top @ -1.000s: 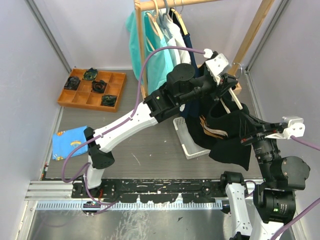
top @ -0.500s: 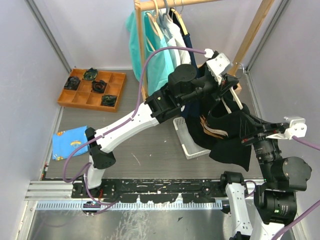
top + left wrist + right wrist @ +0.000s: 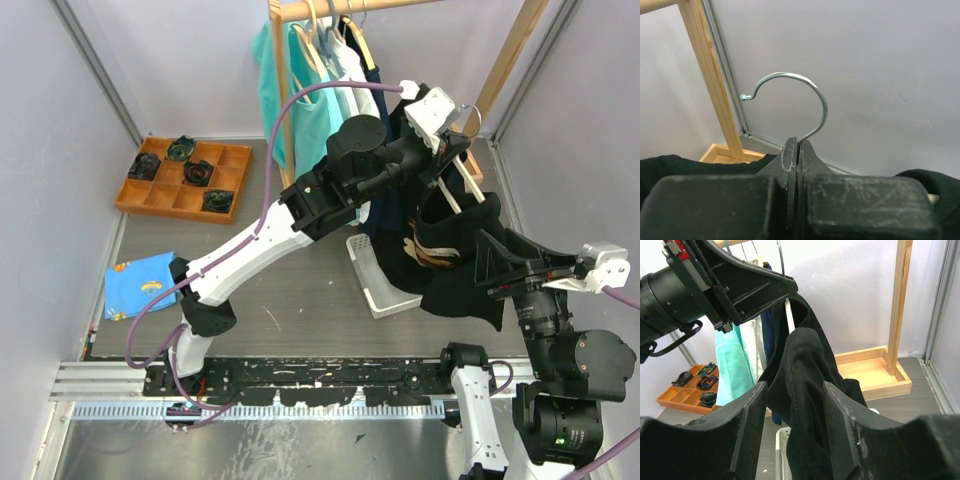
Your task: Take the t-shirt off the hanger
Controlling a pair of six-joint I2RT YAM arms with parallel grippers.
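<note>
A black t-shirt hangs bunched from a pale wooden hanger, held in the air over the right of the table. My left gripper is shut on the hanger's wire hook, which curls up from between the closed fingers. The right gripper is at the shirt's right side. In the right wrist view its jaws stand open, and a fold of the t-shirt hangs between the two fingers. The hanger's arm shows above that fold.
A white basket sits on the table below the shirt. The wooden clothes rack at the back holds teal and white garments; its right post stands close behind the hanger. An orange compartment tray and a blue cloth lie at the left.
The left gripper closed on the hook and raised the hanger up and back. The right gripper's jaws opened off the shirt and its arm drew slightly right.
</note>
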